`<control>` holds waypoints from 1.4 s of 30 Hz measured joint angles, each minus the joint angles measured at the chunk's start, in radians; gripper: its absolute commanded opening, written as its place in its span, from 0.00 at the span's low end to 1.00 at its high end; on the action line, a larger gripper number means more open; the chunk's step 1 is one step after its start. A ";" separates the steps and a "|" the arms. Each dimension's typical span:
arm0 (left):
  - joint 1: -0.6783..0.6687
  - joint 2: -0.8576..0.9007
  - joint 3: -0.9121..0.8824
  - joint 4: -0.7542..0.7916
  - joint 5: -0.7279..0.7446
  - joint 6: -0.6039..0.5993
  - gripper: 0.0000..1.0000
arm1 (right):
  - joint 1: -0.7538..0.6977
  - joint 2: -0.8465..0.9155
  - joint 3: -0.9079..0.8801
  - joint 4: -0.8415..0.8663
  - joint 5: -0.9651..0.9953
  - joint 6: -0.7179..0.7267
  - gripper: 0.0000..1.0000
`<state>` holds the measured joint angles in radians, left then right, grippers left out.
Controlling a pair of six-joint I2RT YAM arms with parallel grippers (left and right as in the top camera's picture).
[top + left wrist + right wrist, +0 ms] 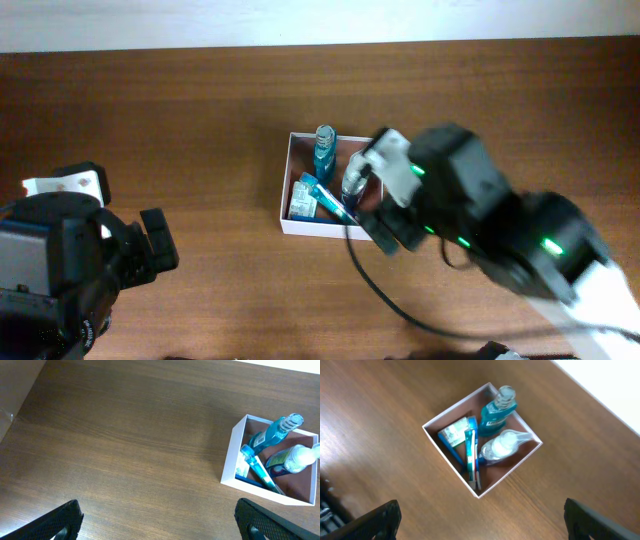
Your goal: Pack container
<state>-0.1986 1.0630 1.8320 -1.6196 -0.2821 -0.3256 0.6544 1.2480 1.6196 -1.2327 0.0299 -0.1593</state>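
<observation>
Mostly, the brown wooden table (pixel 150 120) spreads leftward from the container (pixel 286 190), which sits mid-table; the left end effector (pixel 160 522) and right end effector (pixel 480 520) both gape wide, holding nothing.

The left arm (pixel 60 275) sits at the lower left corner of the overhead view, a dark housing angled toward the centre. The left gripper (pixel 157 512) is wide apart: its fingers (pixel 60 522) show only as dark tips at the two lower corners of the wrist view, with nothing between them. The right arm (pixel 510 235) enters from the lower right, with a white lower link and a dark upper housing showing green lights (pixel 548 243). The right gripper (pixel 481 512) points downward, its fingers (pixel 375 520) likewise spread to both lower corners and holding nothing. The two arms are well apart.
</observation>
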 measured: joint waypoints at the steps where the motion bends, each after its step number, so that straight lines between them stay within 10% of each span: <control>1: 0.000 0.000 0.000 0.000 0.000 0.000 0.99 | 0.000 -0.053 0.000 -0.010 -0.003 0.007 0.99; 25: 0.000 0.000 0.000 0.000 0.000 0.000 0.99 | -0.183 -0.432 -0.043 0.078 0.146 0.029 0.99; 42: 0.000 0.000 0.001 0.000 0.000 0.000 1.00 | -0.539 -1.066 -1.053 0.486 -0.019 0.033 0.99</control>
<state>-0.1986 1.0630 1.8328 -1.6196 -0.2817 -0.3256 0.1154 0.1818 0.5663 -0.7471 0.0113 -0.1265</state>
